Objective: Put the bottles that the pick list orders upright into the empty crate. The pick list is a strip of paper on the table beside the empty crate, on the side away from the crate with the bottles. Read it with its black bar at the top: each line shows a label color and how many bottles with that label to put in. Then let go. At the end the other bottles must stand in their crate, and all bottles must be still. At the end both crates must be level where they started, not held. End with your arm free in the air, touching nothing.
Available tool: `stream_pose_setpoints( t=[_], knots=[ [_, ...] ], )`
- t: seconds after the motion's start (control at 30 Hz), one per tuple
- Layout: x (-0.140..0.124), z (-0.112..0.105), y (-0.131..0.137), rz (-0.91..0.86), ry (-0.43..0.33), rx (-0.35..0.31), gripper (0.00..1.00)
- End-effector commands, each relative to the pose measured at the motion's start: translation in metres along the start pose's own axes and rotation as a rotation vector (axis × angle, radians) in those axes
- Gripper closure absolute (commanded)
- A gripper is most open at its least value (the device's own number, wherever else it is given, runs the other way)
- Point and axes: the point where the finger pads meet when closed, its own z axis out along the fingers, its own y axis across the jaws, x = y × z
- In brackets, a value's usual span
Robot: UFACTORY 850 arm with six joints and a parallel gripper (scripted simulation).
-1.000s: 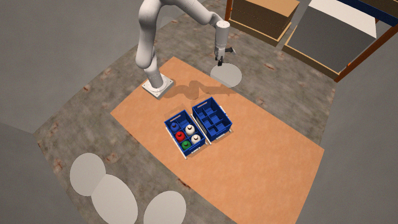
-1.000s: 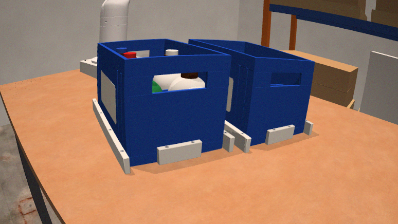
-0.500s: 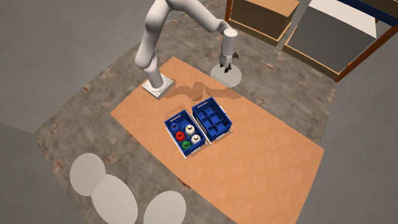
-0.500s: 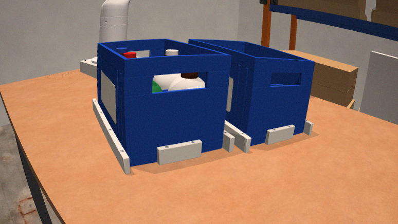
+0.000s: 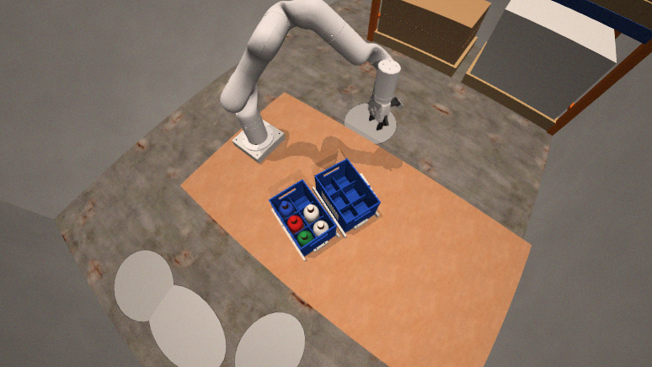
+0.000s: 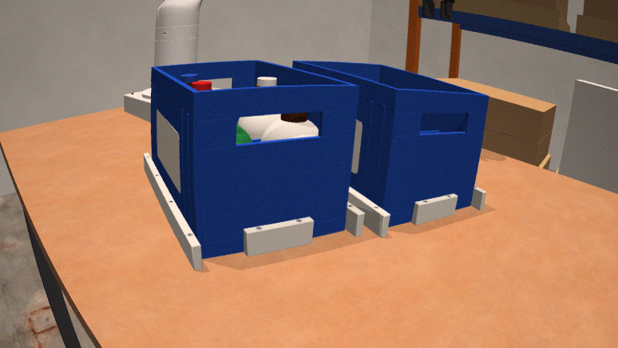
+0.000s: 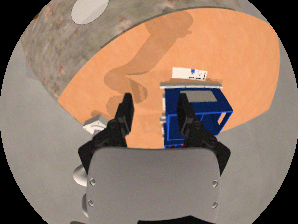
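The crate with the bottles [image 5: 301,218] holds a blue-labelled bottle [image 5: 285,207], a red one [image 5: 295,222], a green one [image 5: 304,236] and two white ones [image 5: 311,211] [image 5: 320,226], all upright. The empty crate [image 5: 347,194] stands right beside it, with its compartments bare. My gripper [image 5: 380,122] hangs high over the far edge of the table, well away from both crates, open and empty. In the wrist view my fingers frame the table, with the empty crate [image 7: 196,112] below and the pick list [image 7: 189,74], a white strip, beyond it. Its marks are too small to read.
Both crates sit between grey stop blocks [image 6: 279,235] on the orange table. The arm's base [image 5: 258,140] stands at the middle of a short edge of the table. Cardboard boxes [image 5: 429,27] and shelving stand behind the table. Grey discs [image 5: 370,122] lie on the floor.
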Motion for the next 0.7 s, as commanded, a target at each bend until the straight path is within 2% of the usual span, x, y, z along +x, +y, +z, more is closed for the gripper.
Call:
stream_pose_setpoints(
  t=[0.0, 0.1, 0.6, 0.67],
  knots=[
    [0.006, 0.006, 0.021, 0.000, 0.001, 0.000, 0.35],
    [0.008, 0.008, 0.026, 0.000, 0.001, 0.000, 0.35],
    [0.025, 0.033, 0.094, 0.000, 0.001, 0.000, 0.35],
    [0.025, 0.033, 0.094, 0.000, 0.001, 0.000, 0.35]
  ],
)
